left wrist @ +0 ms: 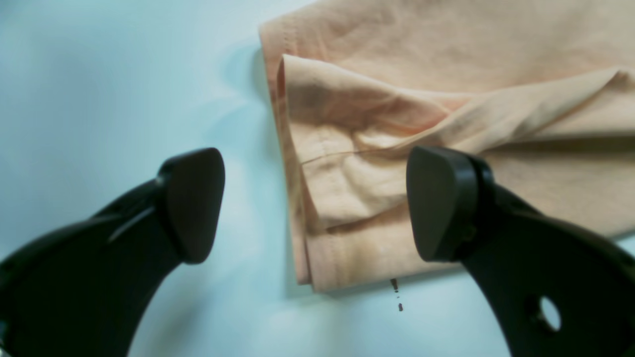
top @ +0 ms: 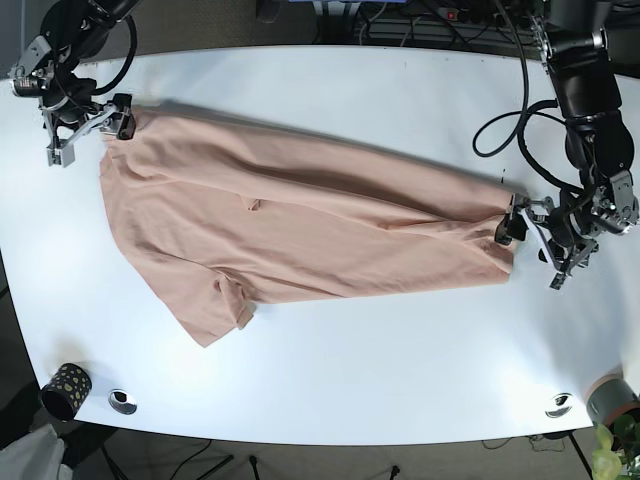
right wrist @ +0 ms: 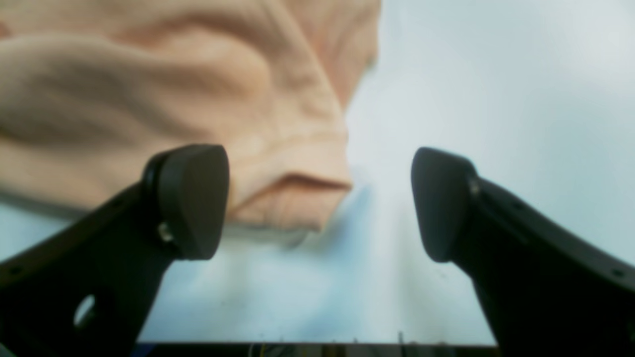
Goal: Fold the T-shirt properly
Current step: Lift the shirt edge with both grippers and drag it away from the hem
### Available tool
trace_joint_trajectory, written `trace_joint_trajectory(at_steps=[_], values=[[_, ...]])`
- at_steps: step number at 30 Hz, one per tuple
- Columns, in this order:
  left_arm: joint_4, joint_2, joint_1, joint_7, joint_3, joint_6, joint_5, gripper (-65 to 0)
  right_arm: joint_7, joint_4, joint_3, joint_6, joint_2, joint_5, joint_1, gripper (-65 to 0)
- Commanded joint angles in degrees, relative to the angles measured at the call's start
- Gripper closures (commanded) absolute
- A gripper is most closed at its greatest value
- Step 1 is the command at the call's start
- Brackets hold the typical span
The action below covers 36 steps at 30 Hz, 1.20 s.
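The peach T-shirt (top: 300,230) lies spread across the white table (top: 380,390), partly folded lengthwise, one sleeve sticking out toward the near edge. The left gripper (left wrist: 315,203) hangs with its jaws released over the folded hem corner; one jaw is over the cloth, the other over bare table, and the corner sits between them. The right gripper (right wrist: 320,203) is at the shirt's far end, jaws also spread, a rumpled edge of cloth just inside one jaw, bare table under the other. Neither holds any cloth.
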Motion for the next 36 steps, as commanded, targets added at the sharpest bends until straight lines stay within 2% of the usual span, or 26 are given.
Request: trace_joint_trajectory(at_steps=[1,4,7,15,19,21,23,25,27,32,36], values=[[3.7,1.7,-0.9,-2.2,0.4,-0.1,3.5,-52.5,2.1,-0.8,0.2,0.10,1.3,1.1,0.9,-55.3],[4.7,3.5,0.6,-3.1,0.3,-0.1,8.9,-52.5,2.1,-1.3,-0.7,0.10,1.0,1.1,0.9,-55.2],[4.4,4.1,1.3,-4.1,0.2,-0.1,12.0,-52.5,2.2,-1.4,-2.5,0.10,0.8,1.1,0.8,-52.8],[0.1,3.9,2.9,-5.6,0.3,-0.1,12.9,-51.0,2.3,-2.1,-3.3,0.10,-0.9,0.7,1.1,-35.4],[-3.1,3.9,2.8,-5.5,0.4,-0.1,13.0,-36.8,2.3,-2.1,-3.3,0.10,-1.0,0.6,1.1,-29.8],[-3.9,3.8,2.8,-5.2,0.3,-0.1,13.0,-22.5,2.3,-1.9,-3.4,0.10,-1.0,0.6,1.1,-22.0],[-3.8,3.8,2.9,-5.1,0.3,-0.1,13.0,-14.0,2.3,-1.8,-3.4,0.10,-1.0,0.7,1.1,-15.9],[-3.6,3.7,3.3,-4.6,0.3,-0.1,13.0,-4.6,2.2,-1.7,-3.4,0.10,-1.0,1.1,0.9,-6.3],[-3.5,2.2,4.4,-3.0,0.3,-0.1,13.0,-0.3,1.9,-1.5,-3.4,0.10,-1.0,1.1,0.7,-0.2],[-0.5,0.4,6.9,-1.1,-0.3,-0.1,12.6,-0.3,1.8,2.6,-3.9,0.10,-1.2,1.2,-1.2,0.0],[6.5,-0.7,13.3,-1.0,-4.7,-0.1,12.6,-0.3,1.8,7.6,-7.2,0.10,-1.2,1.2,-4.1,0.0]])
